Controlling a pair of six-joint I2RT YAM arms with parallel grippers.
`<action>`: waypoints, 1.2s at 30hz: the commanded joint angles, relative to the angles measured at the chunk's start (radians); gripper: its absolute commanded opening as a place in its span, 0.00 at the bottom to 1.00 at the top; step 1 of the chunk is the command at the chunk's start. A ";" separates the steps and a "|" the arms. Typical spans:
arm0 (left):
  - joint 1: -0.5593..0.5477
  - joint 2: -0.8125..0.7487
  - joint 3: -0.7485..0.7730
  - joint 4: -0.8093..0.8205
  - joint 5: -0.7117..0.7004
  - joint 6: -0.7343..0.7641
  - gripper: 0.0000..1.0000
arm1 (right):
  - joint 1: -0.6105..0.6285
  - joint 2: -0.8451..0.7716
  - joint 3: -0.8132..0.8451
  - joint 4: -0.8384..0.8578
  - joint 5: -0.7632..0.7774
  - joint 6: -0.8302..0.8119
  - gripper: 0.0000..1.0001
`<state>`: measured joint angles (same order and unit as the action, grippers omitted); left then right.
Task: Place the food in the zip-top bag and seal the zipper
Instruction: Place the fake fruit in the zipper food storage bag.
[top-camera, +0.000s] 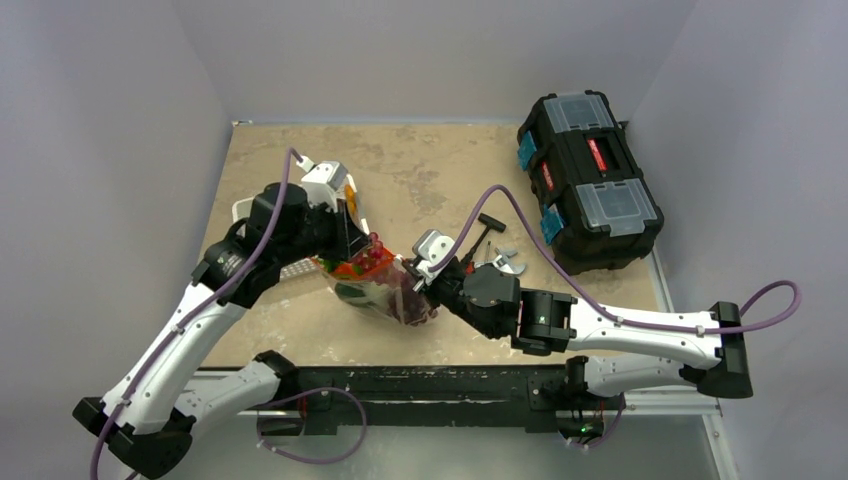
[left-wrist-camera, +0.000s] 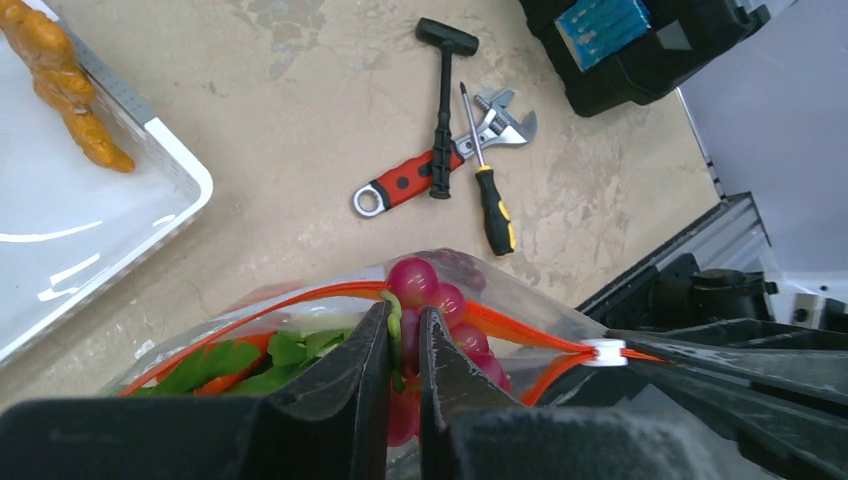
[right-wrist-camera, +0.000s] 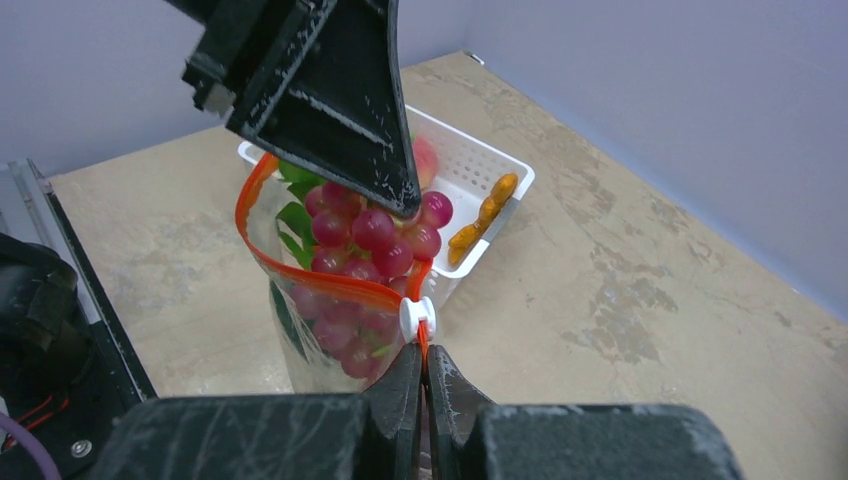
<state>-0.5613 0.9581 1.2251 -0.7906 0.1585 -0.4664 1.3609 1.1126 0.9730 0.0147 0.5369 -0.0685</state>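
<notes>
From the top view, we see both arms meeting at the zip-top bag (top-camera: 385, 292), which stands near the front of the surface (top-camera: 440, 165) and is full of food. The left end effector (top-camera: 354, 240) is over its open mouth and the right end effector (top-camera: 428, 284) at the right end of the mouth. How the jaws stand cannot be read here. If either arm pulls away too strongly, the bag could tip over or slide.

In the left wrist view, the left end effector (left-wrist-camera: 405, 322) is clenched narrowly on the stem of the grapes over the bag's open mouth, and the green stem shows in the gap between the jaws. The grapes (left-wrist-camera: 412, 278) rise above the strip. We think this is the main danger: the white slider (left-wrist-camera: 605, 350) could jam against them, or push them out. What looks like a ginger root (left-wrist-camera: 62, 85) lies in the white basket (left-wrist-camera: 165, 195), so sealing now would leave food outside.

In the right wrist view, the right end effector (right-wrist-camera: 425, 362) is clenched on the end of the zipper, just below the slider. The mouth gapes in a wide loop, with the grapes heaped inside it. This pinch holds only thin plastic. A hard pull may let it slip, or may stretch the strip so that the two sides do not meet.
</notes>
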 joint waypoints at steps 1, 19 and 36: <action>-0.009 -0.119 -0.129 0.203 -0.093 0.057 0.00 | -0.003 -0.021 0.027 0.062 -0.014 0.014 0.00; -0.011 -0.158 -0.292 0.391 0.261 0.122 0.00 | -0.003 -0.020 0.036 0.064 -0.028 0.020 0.00; 0.086 -0.100 -0.237 0.229 0.342 0.045 0.99 | -0.003 -0.054 0.004 0.059 0.002 0.038 0.00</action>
<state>-0.5282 0.8837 0.9161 -0.5198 0.4225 -0.4030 1.3609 1.1038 0.9730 0.0067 0.5129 -0.0551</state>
